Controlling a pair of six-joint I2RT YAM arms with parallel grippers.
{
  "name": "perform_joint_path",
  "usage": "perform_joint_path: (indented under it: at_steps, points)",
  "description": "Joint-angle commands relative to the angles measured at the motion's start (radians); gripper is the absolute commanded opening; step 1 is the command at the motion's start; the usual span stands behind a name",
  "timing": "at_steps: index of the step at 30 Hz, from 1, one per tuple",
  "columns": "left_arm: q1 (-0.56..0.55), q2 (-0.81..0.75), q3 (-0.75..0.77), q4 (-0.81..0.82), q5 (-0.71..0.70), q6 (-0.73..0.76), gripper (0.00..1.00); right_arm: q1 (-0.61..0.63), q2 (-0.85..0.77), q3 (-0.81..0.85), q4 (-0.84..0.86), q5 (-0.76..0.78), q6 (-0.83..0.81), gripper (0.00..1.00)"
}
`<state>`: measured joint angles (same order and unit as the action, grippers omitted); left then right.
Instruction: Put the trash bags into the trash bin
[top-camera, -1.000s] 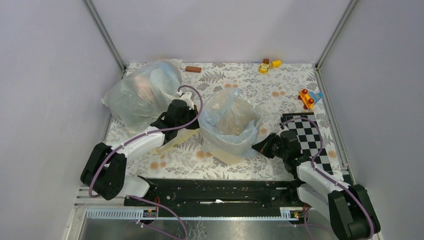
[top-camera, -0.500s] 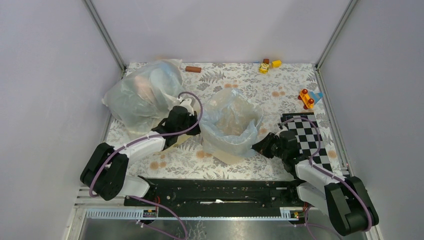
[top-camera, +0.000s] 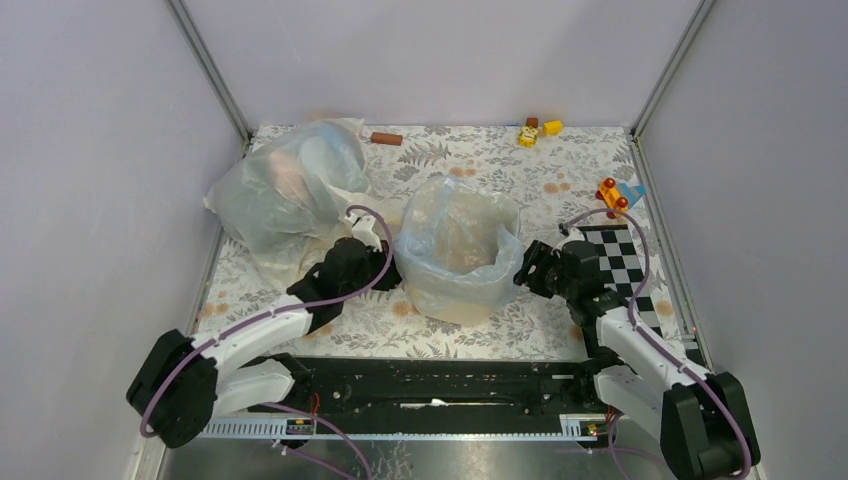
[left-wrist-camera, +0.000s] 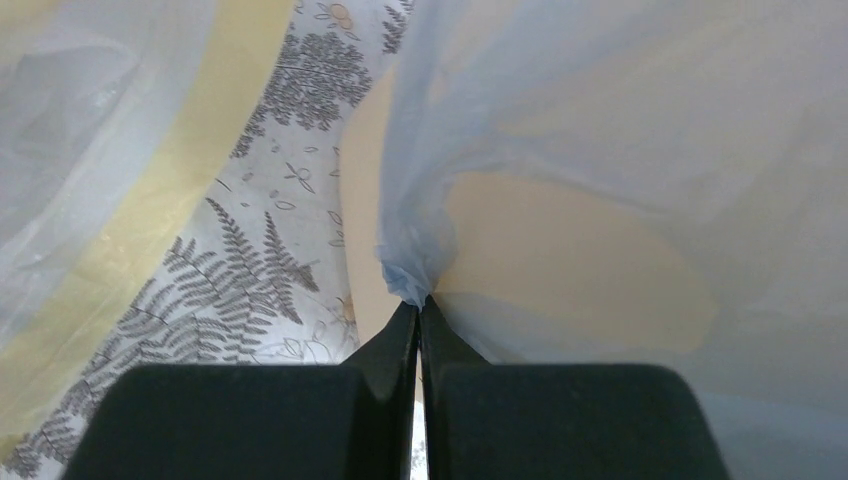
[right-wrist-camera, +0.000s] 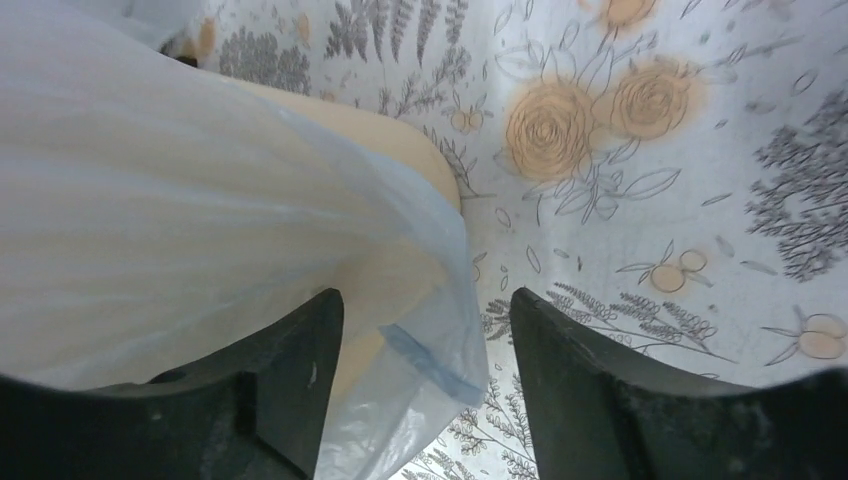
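The trash bag (top-camera: 455, 235) lay over the trash bin (right-wrist-camera: 395, 135), its hem pinched at 9 o'clock by the closed fingers of the left gripper (left-wrist-camera: 420, 305), likely to hold it taut, while the right gripper (right-wrist-camera: 425, 300) had its fingers open astride the hem at 3 o'clock.

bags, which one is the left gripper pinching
The pale blue bag, the one draped over the bin. The left gripper is shut on a gathered fold of it. The bulky clear bag at far left is ungripped.

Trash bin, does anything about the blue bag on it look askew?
Yes. The blue bag drapes unevenly over the trash bin: the left hand pinches its left side taut, while the right hem hangs slack.
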<state>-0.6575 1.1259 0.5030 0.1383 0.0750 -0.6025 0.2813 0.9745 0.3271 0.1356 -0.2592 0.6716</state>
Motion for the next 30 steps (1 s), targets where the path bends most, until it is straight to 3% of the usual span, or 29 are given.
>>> perform_joint_path:
  at_steps: [1,4,15,18,20,23,24,30]
  points:
    - [-0.023,-0.128,-0.041,0.023,-0.004,-0.049,0.0,0.005,-0.075,0.112,-0.125,0.136,-0.076,0.72]
    - [-0.022,-0.187,-0.063,-0.052,-0.032,-0.044,0.0,0.004,-0.112,0.164,-0.234,0.227,-0.082,0.8]
    - [-0.022,-0.203,-0.144,-0.096,-0.071,-0.046,0.0,0.005,-0.164,0.538,-0.569,0.406,-0.208,0.76]
    - [-0.022,-0.194,-0.157,-0.062,-0.063,-0.047,0.0,0.005,-0.157,0.652,-0.619,0.337,-0.263,0.64]
    - [-0.021,-0.18,-0.163,-0.043,-0.061,-0.043,0.0,0.006,-0.119,0.742,-0.662,0.207,-0.324,0.47]
    - [-0.022,-0.155,-0.174,-0.008,-0.056,-0.037,0.0,0.018,-0.021,0.878,-0.748,0.041,-0.393,0.08]
    - [-0.022,-0.148,-0.179,0.009,-0.052,-0.036,0.0,0.032,0.004,0.908,-0.762,0.02,-0.409,0.0]
    - [-0.022,-0.086,-0.187,0.069,-0.028,-0.025,0.0,0.275,0.151,1.051,-0.832,0.103,-0.528,0.0]
